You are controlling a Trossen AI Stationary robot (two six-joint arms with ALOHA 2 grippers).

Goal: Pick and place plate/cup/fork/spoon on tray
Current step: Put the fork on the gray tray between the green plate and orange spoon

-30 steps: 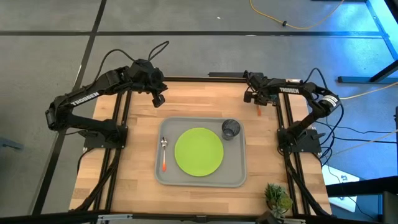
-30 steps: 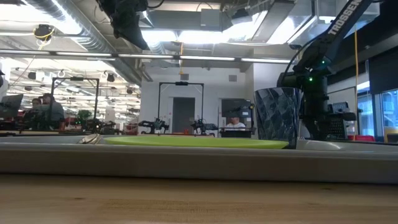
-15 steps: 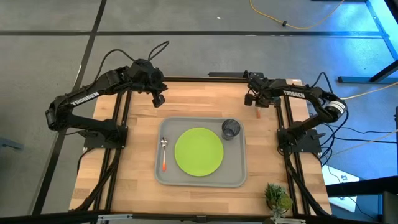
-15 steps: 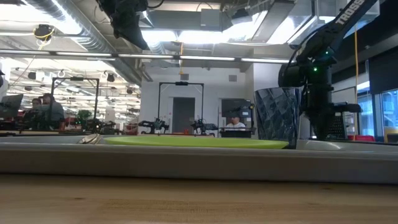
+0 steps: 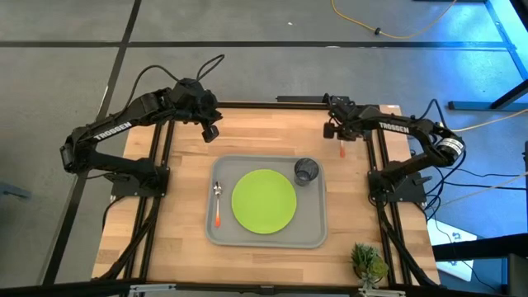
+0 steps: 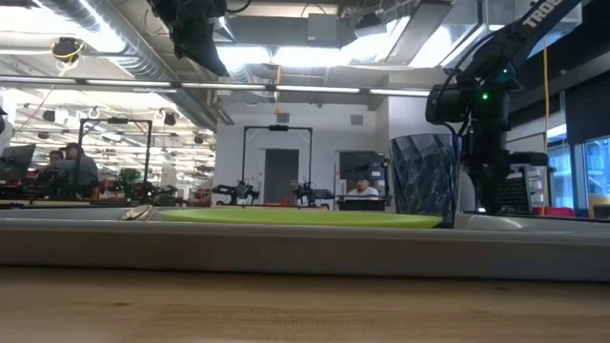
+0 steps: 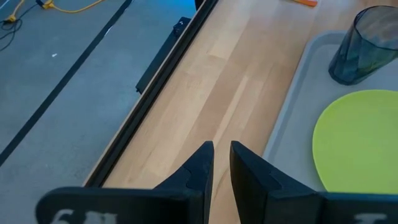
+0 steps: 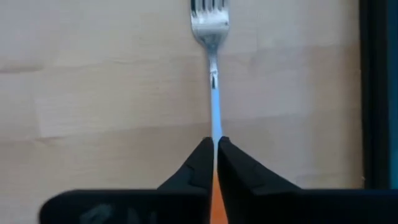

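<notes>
Left gripper (image 5: pixel 211 132) parked above table's far left, off tray (image 5: pixel 266 242); fingers (image 7: pixel 200 163) nearly together, holding nothing.

On tray, left to right: spoon (image 5: pixel 217 203), plate (image 5: pixel 264 200), cup (image 5: pixel 306 171).

Fork (image 8: pixel 213 50) on wood near far right corner, outside tray. I judge it light, stiff, thin, slippery.

Right gripper (image 8: pixel 216 144) hovers above its handle, fingers narrow; tines point away, long axis in line with fingers. I see mid-handle as best hold.
</notes>
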